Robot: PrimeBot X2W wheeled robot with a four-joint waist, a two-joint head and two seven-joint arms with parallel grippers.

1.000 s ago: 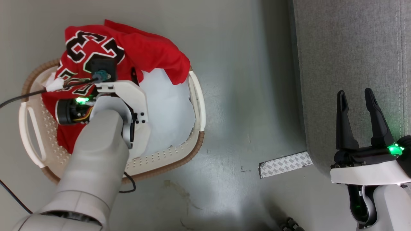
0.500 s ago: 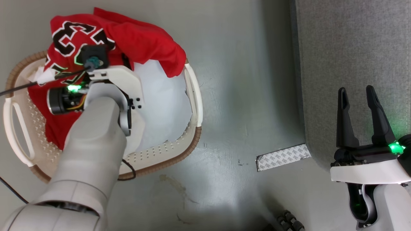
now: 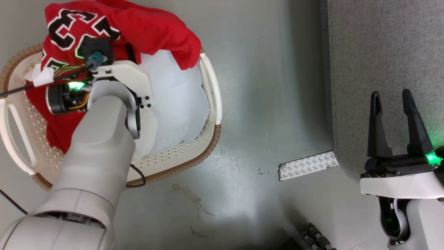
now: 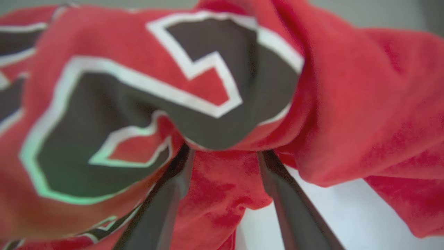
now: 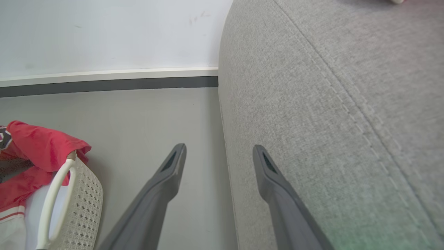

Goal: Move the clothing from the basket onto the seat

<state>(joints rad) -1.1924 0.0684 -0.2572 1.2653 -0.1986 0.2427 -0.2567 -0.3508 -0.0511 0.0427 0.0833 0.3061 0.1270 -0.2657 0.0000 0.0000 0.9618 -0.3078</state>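
1. Two grippers are showing on my feeds. The left gripper (image 4: 223,152) is standing wide, with its tips hidden under a fold of the red jersey (image 4: 194,86). Cloth is lying between the fingers, and I am judging that they are not yet pinching it.
2. The right gripper (image 3: 393,100) is hanging spread and empty, straddling the near edge of the grey seat (image 3: 381,52).
3. The jersey is sitting in the laundry basket (image 3: 212,86), heaping toward its far left end and spilling over the far rim. A pale liner sheet (image 3: 177,100) is lying bare on the seatward side.
4. The seat is lying off to the basket's right, across a strip of floor (image 3: 267,86). My left arm is reaching down at a slant onto the cloth, so I am counting on it to close, lift and carry rightward.
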